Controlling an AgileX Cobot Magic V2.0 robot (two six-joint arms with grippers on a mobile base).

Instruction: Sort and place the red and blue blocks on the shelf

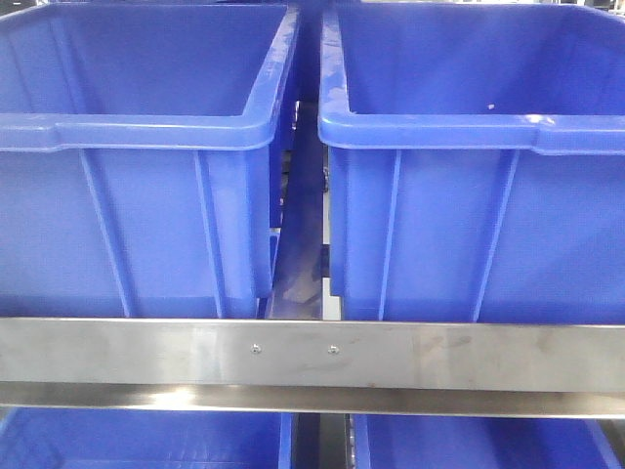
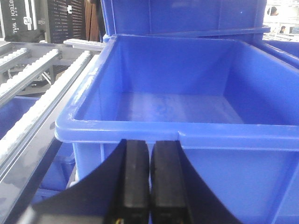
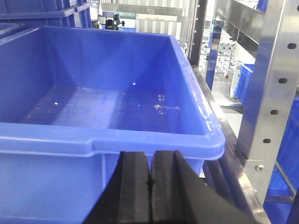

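Jaws, left: the left gripper (image 2: 149, 182) had its two black pads pressed together with only a thin seam between them and nothing held; it hung just in front of the near wall of a blue bin (image 2: 187, 105).
Jaws, right: the right gripper (image 3: 150, 186) was likewise closed flat on itself, empty, poised before the rim of the right-hand bin (image 3: 112, 140).
Blocks: neither the red nor the blue cube showed in any of the three views; both bin floors in the wrist views looked bare apart from pale specks and scuffs.
Shelf: the brushed-steel rail (image 1: 312, 357) with its two small screws ran across the front view below the two upper bins, and more blue bins sat on the tier beneath.
Roller tracks: white rollers (image 2: 32, 116) ran along the left side of the left bin.
Upright: a perforated steel post (image 3: 271, 88) stood close beside the right bin's corner.
Risk, collision: both wrists sat near the bin lips, so a forward push could likely strike a rim or shove a bin along its rollers.
Risk, right side: swinging outward would probably catch the post.
Risk, sorting: with no cube in sight, the arms had nothing to judge colour by, and the two bins looked alike, so a mix-up seemed easy.
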